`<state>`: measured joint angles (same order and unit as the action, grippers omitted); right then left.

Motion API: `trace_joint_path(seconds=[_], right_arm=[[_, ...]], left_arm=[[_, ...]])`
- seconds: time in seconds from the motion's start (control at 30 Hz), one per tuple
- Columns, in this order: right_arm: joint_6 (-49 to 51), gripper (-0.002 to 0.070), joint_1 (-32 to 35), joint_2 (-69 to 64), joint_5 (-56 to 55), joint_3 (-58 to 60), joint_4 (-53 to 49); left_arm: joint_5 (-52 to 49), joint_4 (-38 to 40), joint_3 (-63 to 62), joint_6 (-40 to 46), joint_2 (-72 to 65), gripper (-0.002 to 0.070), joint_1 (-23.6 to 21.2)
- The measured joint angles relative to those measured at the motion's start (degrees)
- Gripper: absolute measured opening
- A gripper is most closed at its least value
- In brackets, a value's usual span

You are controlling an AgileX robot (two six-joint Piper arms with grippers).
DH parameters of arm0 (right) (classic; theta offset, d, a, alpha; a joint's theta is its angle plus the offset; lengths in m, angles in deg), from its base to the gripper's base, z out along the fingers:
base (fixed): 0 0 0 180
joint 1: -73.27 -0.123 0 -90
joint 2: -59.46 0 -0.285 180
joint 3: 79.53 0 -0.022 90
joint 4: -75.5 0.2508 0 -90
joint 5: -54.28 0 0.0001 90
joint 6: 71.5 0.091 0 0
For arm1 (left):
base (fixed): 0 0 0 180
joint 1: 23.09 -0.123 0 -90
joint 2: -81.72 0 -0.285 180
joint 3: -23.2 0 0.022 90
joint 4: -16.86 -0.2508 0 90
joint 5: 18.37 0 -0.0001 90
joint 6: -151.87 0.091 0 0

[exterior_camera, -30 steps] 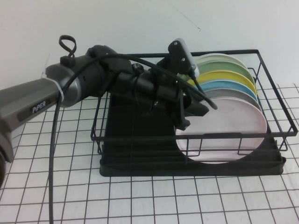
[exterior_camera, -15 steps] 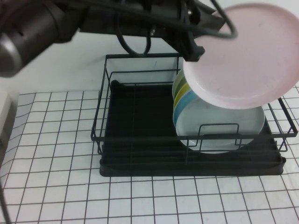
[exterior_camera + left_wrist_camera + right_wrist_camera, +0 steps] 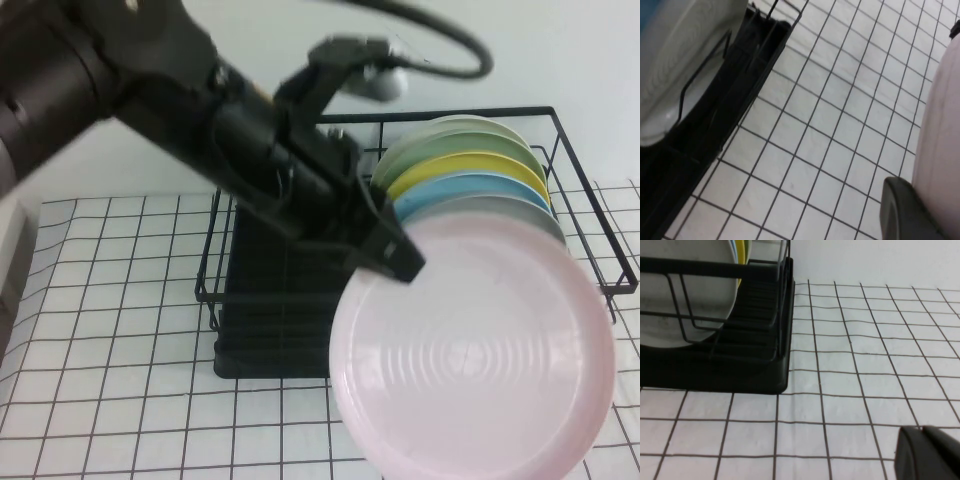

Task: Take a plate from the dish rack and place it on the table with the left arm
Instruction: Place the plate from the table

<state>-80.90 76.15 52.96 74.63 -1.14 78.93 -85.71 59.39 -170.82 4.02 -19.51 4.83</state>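
Swung forward off the dish rack (image 3: 590, 210), the plate (image 3: 475, 350) hangs clamped in the left claw (image 3: 395, 255); right claw (image 3: 930, 452) unclear.

Left arm (image 3: 150, 90) reaches diagonally down; left gripper (image 3: 395, 262) clamped. Right gripper (image 3: 930, 452) low, parked.

Counting it up: one rectangular black wire dish rack (image 3: 270, 330) is sitting on one white grid-pattern cloth table (image 3: 120, 350). Looks like five plates are standing in it: one pale greenish plate (image 3: 465, 125), one green plate (image 3: 420, 155), one yellow plate (image 3: 470, 165), one light blue plate (image 3: 470, 188) and one grey plate (image 3: 520, 212), though the back two are overlapping, so maybe four. One round pale pink plate (image 3: 475, 350) is hanging out front. Two grippers: the left gripper (image 3: 395, 255) is clamping its rim, and the right gripper (image 3: 927, 452) is hovering low over the cloth.
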Motion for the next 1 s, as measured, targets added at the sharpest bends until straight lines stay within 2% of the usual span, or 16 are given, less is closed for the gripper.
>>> trace_joint_path(seconds=[0.2,0.37,0.57,0.9,1.0], right_arm=[[0.0,-0.0001,0.0,0.0,0.0,0.0,0.0],[0.0,-0.0001,0.0,0.0,0.0,0.0,0.0],[0.0,-0.0001,0.0,0.0,0.0,0.0,0.0],[0.0,-0.0001,0.0,0.0,0.0,0.0,0.0],[0.0,-0.0001,0.0,0.0,0.0,0.0,0.0]], left_arm=[[13.07,6.17,15.55,3.09,-0.35,0.0066,0.42],[24.3,8.48,24.24,4.52,-1.49,0.0066,3.15],[27.92,9.5,25.43,4.17,-6.66,0.0066,5.81],[31.4,9.41,25.43,2.83,-12.42,0.0068,5.79],[31.67,7.51,25.16,2.83,-12.55,0.0119,5.79]])
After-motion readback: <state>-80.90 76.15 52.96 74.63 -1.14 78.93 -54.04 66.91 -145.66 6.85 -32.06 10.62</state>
